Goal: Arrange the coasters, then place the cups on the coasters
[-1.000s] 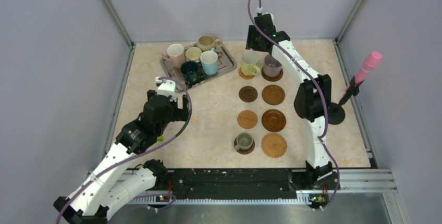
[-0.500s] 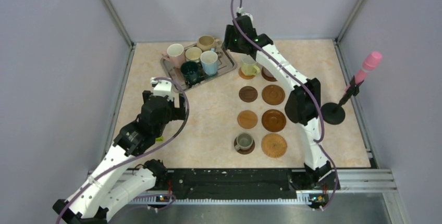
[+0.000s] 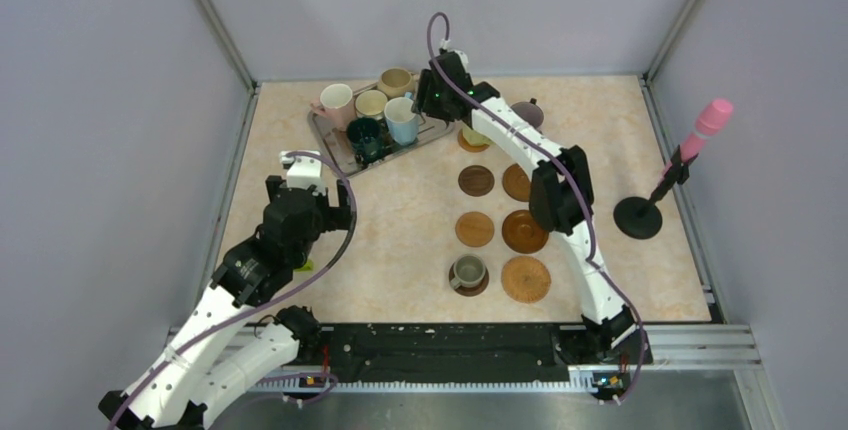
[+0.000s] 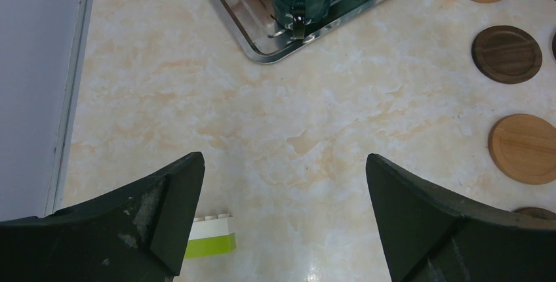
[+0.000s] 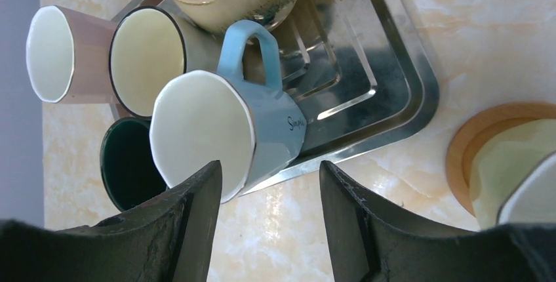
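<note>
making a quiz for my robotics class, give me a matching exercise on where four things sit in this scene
Things:
1. light blue mug
2. grey-olive mug
3. yellow-green mug
4. black stand

Places:
A. on the bare table, right of the coasters
B. on the metal tray
C. on the dark coaster nearest the arm bases, left column
D. on an orange-tan coaster just beside the tray

Pairs: 1-B, 2-C, 3-D, 4-A

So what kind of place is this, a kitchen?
Probably a robot test booth, not a kitchen: plain grey walls box in a small table, two robot arms are bolted to a rail at its edge, and mostly mugs and coasters are set out.
</note>
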`<move>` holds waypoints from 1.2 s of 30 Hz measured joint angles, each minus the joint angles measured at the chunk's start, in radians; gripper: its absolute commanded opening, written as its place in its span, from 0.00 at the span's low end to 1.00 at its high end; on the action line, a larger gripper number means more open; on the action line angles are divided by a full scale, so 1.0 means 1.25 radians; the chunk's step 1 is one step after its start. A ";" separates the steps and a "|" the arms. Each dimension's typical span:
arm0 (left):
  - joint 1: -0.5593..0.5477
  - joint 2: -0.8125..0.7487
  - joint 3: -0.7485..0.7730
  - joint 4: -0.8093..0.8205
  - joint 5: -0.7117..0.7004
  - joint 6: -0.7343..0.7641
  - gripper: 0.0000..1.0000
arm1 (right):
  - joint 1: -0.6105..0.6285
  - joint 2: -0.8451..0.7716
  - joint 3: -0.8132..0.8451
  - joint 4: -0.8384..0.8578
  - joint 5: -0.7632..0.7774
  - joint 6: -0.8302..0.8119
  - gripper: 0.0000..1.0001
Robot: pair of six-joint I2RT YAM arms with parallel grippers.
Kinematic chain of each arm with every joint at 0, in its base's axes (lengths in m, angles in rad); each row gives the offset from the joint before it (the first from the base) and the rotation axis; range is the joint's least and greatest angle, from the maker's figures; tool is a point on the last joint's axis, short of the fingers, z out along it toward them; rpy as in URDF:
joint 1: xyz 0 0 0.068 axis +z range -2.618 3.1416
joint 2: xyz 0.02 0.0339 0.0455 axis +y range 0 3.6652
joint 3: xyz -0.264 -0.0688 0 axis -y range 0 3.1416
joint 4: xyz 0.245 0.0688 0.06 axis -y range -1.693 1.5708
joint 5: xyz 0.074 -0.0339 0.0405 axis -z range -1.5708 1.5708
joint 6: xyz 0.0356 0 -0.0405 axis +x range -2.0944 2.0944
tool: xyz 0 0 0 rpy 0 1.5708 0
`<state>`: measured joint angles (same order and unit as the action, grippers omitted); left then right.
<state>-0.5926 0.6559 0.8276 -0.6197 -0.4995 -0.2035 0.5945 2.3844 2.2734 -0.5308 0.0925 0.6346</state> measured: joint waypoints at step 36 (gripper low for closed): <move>0.000 -0.003 0.000 0.000 0.000 0.000 0.99 | -0.002 0.057 0.011 0.046 -0.038 0.040 0.19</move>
<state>-0.5926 0.6518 0.8272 -0.6193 -0.4992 -0.2031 0.5926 2.4557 2.2871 -0.4732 0.0456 0.6849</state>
